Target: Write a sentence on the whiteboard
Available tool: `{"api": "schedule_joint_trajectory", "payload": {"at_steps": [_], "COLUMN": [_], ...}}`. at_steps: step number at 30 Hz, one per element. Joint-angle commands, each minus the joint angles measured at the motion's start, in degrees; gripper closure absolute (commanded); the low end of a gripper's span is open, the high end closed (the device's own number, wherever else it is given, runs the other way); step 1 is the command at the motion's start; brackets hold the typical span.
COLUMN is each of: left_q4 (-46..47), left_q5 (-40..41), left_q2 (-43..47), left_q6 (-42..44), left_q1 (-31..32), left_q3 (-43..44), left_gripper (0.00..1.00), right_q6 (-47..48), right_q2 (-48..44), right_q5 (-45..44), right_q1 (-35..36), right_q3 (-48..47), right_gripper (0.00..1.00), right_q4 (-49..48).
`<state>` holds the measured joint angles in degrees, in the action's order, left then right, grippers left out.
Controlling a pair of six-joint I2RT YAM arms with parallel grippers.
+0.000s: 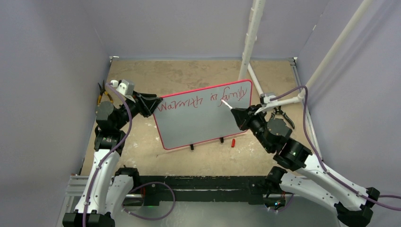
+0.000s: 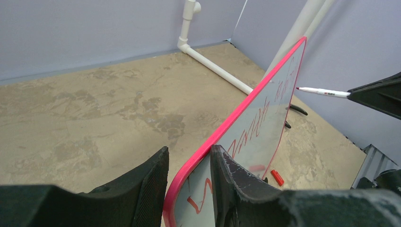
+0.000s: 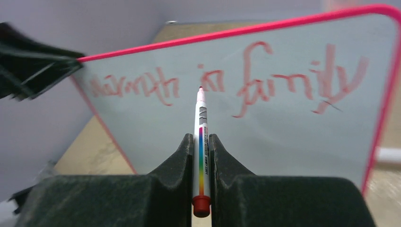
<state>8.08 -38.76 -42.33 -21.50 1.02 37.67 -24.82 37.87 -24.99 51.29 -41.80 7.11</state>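
Observation:
The whiteboard (image 1: 198, 125), white with a red rim, stands tilted on two black feet mid-table. The sentence (image 1: 203, 98) is one line of red lettering along its top, reading "Warmth in family". My left gripper (image 1: 152, 104) is partly open around the board's upper left corner; in the left wrist view its jaws (image 2: 188, 158) straddle the red rim (image 2: 222, 130). My right gripper (image 1: 236, 112) is shut on a white marker (image 3: 201, 132) with a rainbow stripe. The marker's red tip (image 1: 223, 101) points at the board just below the word "in" (image 3: 211, 80). I cannot tell if it touches.
A red marker cap (image 1: 233, 142) lies on the table just right of the board's right foot, also in the left wrist view (image 2: 277, 178). White pipes (image 1: 250, 38) rise behind the board's right end. Yellow-handled pliers (image 1: 101, 97) lie at the left wall. Blue walls enclose the table.

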Motion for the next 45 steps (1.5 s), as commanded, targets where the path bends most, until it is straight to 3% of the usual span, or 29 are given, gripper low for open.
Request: {"api": "schedule_joint_trajectory", "payload": {"at_steps": [1,6,12,18,34,45], "left_q4": [1.0,0.9,0.9,0.9,1.1,1.2], "left_q5": [-1.1,-1.1,-1.2,-1.2,-1.4,-1.5], "left_q2": [0.5,0.4,0.4,0.5,0.7,0.7], "left_q6": [-0.3,-0.3,-0.4,-0.3,-0.5,-0.6], "left_q1": [0.0,0.0,0.0,0.0,0.0,0.0], "left_q3": [-0.1,-0.2,-0.2,-0.2,-0.2,-0.3], "left_gripper": [0.64,0.64,0.64,0.64,0.64,0.64], "right_q6": [5.0,6.5,6.4,7.6,6.5,2.5], "right_q2": [4.6,14.3,26.7,33.9,39.7,40.6], "right_q5": [13.9,6.1,5.6,2.2,-5.1,-1.5], "right_q1": [5.2,17.3,20.6,21.6,21.6,21.7], "right_q3": [1.6,0.7,-0.6,-3.8,-6.8,-2.7], "right_gripper": [1.00,1.00,1.00,1.00,1.00,1.00], "right_q4": [-13.8,-22.5,-34.5,-39.2,-38.1,-34.2]}}
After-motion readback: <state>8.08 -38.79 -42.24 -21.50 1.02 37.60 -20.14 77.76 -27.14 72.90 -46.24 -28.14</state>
